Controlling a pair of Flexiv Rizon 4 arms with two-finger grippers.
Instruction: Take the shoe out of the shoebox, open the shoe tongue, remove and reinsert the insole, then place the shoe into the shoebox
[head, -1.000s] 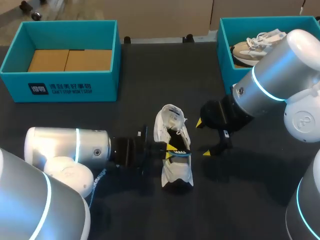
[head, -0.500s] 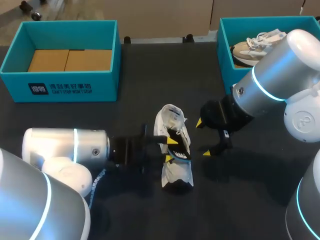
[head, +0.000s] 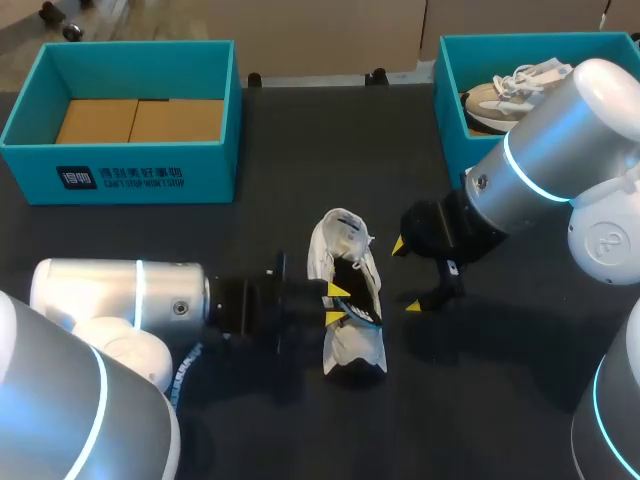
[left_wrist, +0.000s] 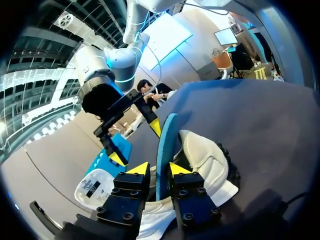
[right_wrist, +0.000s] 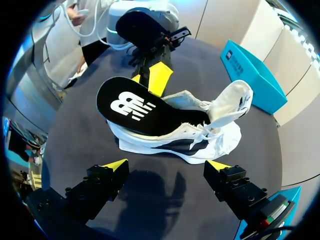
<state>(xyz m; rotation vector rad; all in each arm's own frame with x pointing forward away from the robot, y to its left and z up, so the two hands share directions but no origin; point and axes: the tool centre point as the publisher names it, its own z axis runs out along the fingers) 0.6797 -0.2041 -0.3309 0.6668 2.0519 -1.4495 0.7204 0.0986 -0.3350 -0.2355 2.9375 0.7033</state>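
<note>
In the left pincer — flat black insole above white shoe.

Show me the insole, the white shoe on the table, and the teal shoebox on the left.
insole (right_wrist: 140, 112): right wrist view, middle of its black face.
white shoe (head: 352, 348): head view, its white near end.
left teal shoebox (head: 215, 175): head view, its front wall.

Left arm, lower left of the frame: fat silver-grey cylinders, a thin glowing cyan ring, and a blue-grey cable trailing underneath. The wrist turns black and ends in the left gripper — chunky black blocks dotted with round screws, with yellow wedge tips. Right arm, upper right — same silver shells and cyan band, a round emblem on the joint cap, and the black right gripper, yellow-tipped too.
</note>
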